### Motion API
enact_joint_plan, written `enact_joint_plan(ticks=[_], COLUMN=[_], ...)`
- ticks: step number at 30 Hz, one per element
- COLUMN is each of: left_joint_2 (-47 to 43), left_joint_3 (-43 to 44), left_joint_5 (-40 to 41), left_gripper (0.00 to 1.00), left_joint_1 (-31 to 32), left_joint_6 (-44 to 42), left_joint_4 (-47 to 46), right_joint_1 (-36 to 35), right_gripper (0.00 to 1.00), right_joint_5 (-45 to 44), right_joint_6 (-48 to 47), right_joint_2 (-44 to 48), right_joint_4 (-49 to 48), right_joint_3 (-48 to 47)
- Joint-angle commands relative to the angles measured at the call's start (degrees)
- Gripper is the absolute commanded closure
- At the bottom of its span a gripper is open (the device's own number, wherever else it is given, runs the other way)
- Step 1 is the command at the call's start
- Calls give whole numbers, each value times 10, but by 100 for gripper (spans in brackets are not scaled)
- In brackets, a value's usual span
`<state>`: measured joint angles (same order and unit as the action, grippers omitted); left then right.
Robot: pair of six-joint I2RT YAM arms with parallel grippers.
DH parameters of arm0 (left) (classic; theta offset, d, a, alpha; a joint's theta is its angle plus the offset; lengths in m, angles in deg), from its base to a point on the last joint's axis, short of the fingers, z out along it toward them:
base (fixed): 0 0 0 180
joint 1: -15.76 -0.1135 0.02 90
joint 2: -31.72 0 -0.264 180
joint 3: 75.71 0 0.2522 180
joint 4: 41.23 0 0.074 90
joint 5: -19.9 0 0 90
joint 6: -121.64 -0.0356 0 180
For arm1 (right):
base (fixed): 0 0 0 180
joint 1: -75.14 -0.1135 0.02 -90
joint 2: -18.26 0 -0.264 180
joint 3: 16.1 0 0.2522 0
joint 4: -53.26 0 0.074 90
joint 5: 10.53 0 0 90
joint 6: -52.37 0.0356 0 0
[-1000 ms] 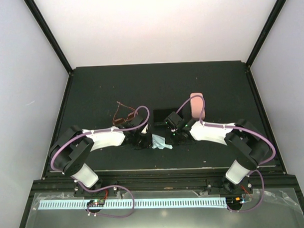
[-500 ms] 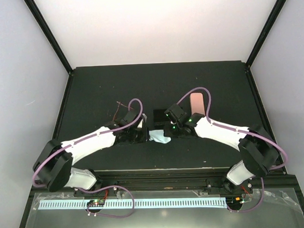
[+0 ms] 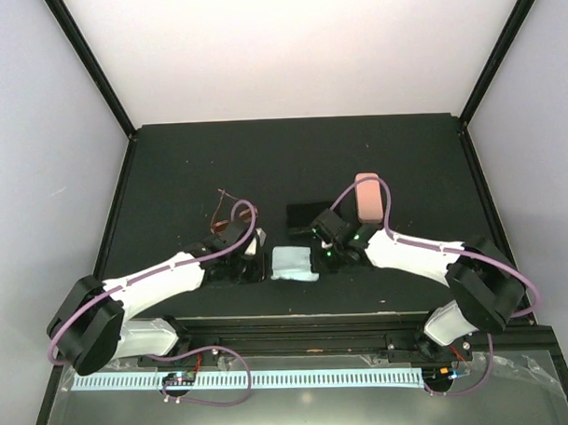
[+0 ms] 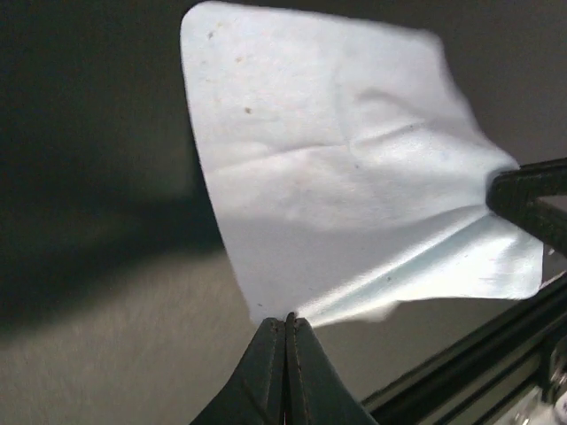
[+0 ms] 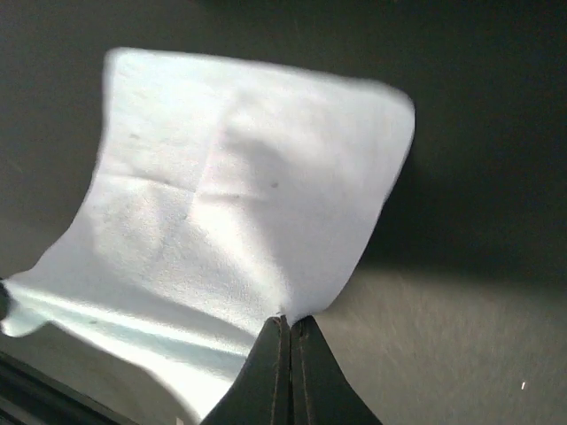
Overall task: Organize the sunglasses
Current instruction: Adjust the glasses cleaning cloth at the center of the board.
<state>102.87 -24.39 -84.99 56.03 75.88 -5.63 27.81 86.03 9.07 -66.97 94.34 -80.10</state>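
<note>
Soft, creased, pale blue square cloth (image 4: pixel 354 177) on matte black surface (image 3: pixel 403 152), opposite edges pinched by clenched left jaws and right jaws; thin-framed amber sunglasses (image 3: pixel 220 207) lie behind left jaws, apart.

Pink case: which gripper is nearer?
Right. The right gripper holds the cloth corner just near-left of the pink case; the left gripper holds the opposite corner, farther off.

A pale blue cloth (image 3: pixel 292 264) is spread open, lightly creased, over the dark table (image 3: pixel 171 170) near its front edge. Behind it lies a black case (image 3: pixel 306 214), and a pink case (image 3: pixel 367 196) lies just to the right of that.
</note>
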Motion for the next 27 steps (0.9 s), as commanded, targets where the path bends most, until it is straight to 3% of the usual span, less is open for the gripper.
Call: enact_joint_plan(ticks=[1, 4, 8, 11, 15, 19, 27], left_joint_2=[-1, -16, -42, -51, -45, -20, 64], left_joint_3=[-45, -65, -80, -66, -30, 4, 29], left_joint_5=[-44, -39, -18, 9, 36, 77, 52], left_gripper=[98, 98, 92, 75, 68, 67, 66], left_joint_1=[25, 38, 40, 39, 31, 11, -22], left_joint_6=[34, 42, 38, 23, 3, -24, -52], left_joint_4=[-29, -15, 28, 57, 69, 82, 5], right_joint_1=[-28, -37, -38, -38, -38, -37, -36], right_gripper=[99, 97, 67, 56, 55, 57, 63], right_joint_5=[23, 14, -12, -70, -104, -146, -161], right_joint_6=[0, 0, -15, -22, -39, -47, -61], right_joint_2=[-17, -13, 4, 21, 14, -25, -110], right_joint_4=[1, 20, 57, 86, 84, 65, 21], right_joint_3=[43, 55, 57, 41, 5, -27, -56])
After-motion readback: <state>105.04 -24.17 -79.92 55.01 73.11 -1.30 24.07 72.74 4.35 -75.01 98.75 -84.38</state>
